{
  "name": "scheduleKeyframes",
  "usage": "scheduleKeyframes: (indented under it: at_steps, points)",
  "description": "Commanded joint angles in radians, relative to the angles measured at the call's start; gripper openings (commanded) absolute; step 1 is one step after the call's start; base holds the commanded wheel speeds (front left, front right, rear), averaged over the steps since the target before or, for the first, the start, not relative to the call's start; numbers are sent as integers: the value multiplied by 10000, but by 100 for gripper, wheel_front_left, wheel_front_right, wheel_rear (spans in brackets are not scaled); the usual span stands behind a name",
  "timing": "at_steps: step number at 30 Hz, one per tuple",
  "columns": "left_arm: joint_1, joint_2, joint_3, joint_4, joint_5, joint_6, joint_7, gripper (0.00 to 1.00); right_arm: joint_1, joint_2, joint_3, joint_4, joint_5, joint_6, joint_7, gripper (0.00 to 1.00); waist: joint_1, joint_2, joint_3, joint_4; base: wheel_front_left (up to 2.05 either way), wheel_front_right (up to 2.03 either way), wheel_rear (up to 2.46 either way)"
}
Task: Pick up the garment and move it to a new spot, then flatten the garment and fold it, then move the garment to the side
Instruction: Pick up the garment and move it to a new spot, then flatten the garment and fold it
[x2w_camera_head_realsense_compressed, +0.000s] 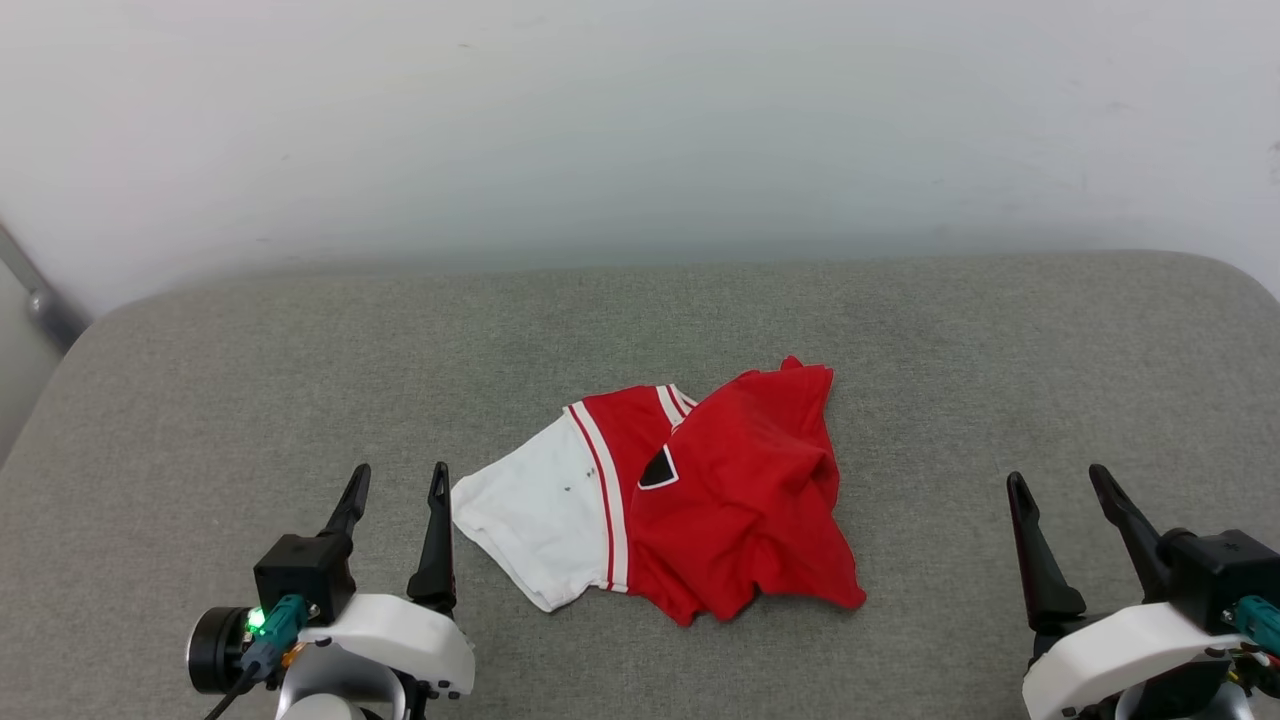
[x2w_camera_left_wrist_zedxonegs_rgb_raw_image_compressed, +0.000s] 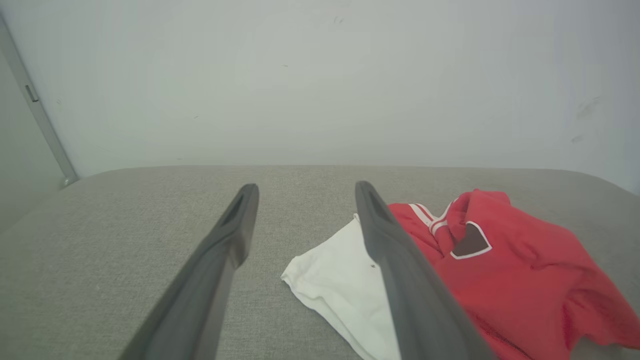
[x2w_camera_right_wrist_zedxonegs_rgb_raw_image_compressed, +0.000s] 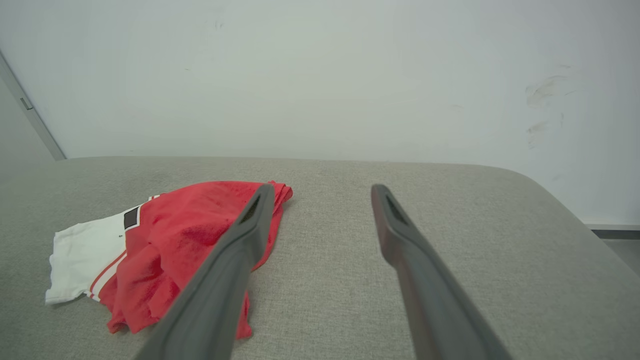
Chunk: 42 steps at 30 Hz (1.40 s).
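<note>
The garment (x2w_camera_head_realsense_compressed: 730, 500) is lying crumpled about midway between the left and right edges of the grey fabric pad (x2w_camera_head_realsense_compressed: 250, 380), its white sleeve pointing left. The left hand (x2w_camera_head_realsense_compressed: 400, 470) is standing spread and empty just beside that sleeve. The right hand (x2w_camera_head_realsense_compressed: 1057, 476), also spread and empty, is well apart from the red cloth. Bare pad is lying open on both sides and toward the far edge, along the white wall (x2w_camera_head_realsense_compressed: 640, 120).

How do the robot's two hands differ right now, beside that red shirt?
The left hand sits close beside the white sleeve of the red jersey; the right hand stands well clear of its red side. The left hand leans rightward, the right hand leftward. Both are open and empty.
</note>
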<state>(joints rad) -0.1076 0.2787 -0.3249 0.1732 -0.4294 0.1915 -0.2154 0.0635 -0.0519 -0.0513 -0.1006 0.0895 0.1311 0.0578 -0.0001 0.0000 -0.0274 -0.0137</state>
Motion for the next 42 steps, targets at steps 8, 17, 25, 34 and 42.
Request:
scheduleKeyframes:
  at_steps: [8, 17, 25, 34, 42]
  points:
    - [214, 159, -14, -489, -23, 149, 177, 100, 78, 25, 35, -77, 58, -7, 4, 100, 1, 0, 25, -41, 0, 0, 0]
    - [268, 180, 18, -766, -89, 257, 138, 100, 127, 12, -530, 226, 527, -8, 617, 100, 1, 0, 91, -4, 0, 0, 0]
    - [-112, -26, -304, -1064, 60, 164, 40, 100, -1023, -188, -1832, 1210, 1325, -7, 3654, 100, 1, 0, 566, 795, 0, 0, 0]
    - [-702, -571, -499, -1100, 120, 20, -279, 100, -3747, -965, -878, 2531, 2022, -7, 6039, 100, 1, 0, 1786, 1863, 0, 0, 0]
    - [-1163, -1004, -352, -841, 107, -211, -463, 100, -5136, -1219, 384, 4210, 2496, -7, 7194, 100, 1, 0, 2504, 2478, 0, 0, 0]
